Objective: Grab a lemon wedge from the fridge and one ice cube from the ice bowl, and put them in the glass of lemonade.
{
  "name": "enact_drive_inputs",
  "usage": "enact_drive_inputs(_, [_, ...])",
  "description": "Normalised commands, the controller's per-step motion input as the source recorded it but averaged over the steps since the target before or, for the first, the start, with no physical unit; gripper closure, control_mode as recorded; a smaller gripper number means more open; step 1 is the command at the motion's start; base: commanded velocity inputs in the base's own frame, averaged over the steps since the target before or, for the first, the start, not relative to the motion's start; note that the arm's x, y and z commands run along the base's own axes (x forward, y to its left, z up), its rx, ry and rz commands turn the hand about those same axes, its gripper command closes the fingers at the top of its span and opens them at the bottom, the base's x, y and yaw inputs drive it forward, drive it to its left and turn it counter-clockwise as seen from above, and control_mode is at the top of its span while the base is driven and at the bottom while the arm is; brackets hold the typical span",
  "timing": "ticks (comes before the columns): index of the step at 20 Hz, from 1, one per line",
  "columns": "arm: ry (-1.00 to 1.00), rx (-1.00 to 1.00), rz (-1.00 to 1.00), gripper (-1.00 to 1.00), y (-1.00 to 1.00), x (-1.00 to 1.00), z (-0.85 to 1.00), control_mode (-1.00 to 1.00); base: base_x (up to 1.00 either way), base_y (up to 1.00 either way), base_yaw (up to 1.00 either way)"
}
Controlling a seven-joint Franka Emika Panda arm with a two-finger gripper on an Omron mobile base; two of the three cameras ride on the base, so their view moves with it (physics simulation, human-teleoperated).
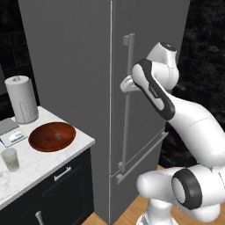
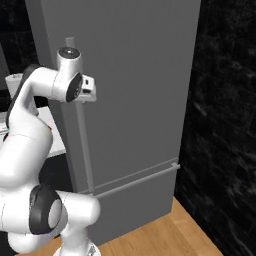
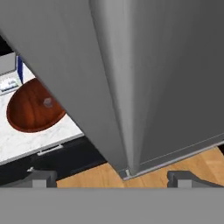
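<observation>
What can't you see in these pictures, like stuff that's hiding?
- The lemon wedge: the fridge doors are shut in both base views, so its inside is hidden.
- The glass of lemonade: too small to see detail.
- What lies in the ice bowl: one small pale lump, too small to name.
- The fingers: cut off by the hand view's bottom edge.

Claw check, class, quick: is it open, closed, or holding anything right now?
Claw: open and holding nothing; its fingertips stand wide apart on either side of the closed fridge's handle.
</observation>
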Motion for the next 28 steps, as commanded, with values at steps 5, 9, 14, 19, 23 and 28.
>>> enact_drive_inputs(5, [-0.53, 0.0, 0.0, -1.0, -0.1, -0.56, -0.42, -1.0, 0.0, 0.0, 0.0])
enact_drive_inputs(9, [-0.11, 0.0, 0.0, -1.0, 0.0, -0.03, -0.01, -1.0, 0.0, 0.0, 0.0])
enact_drive_inputs(14, [0.1, 0.0, 0.0, -1.0, 0.0, 0.41, 0.0, -1.0, 0.0, 0.0, 0.0])
enact_drive_inputs(19, [0.22, 0.0, 0.0, -1.0, 0.0, 0.55, 0.0, -1.0, 0.0, 0.0, 0.0])
enact_drive_inputs(23, [0.05, 0.0, 0.0, -1.0, 0.02, 0.32, -0.14, -1.0, 0.0, 0.0, 0.0])
enact_drive_inputs(28, [-0.24, 0.0, 0.0, -1.0, 0.14, 0.02, -0.4, -1.0, 0.0, 0.0, 0.0])
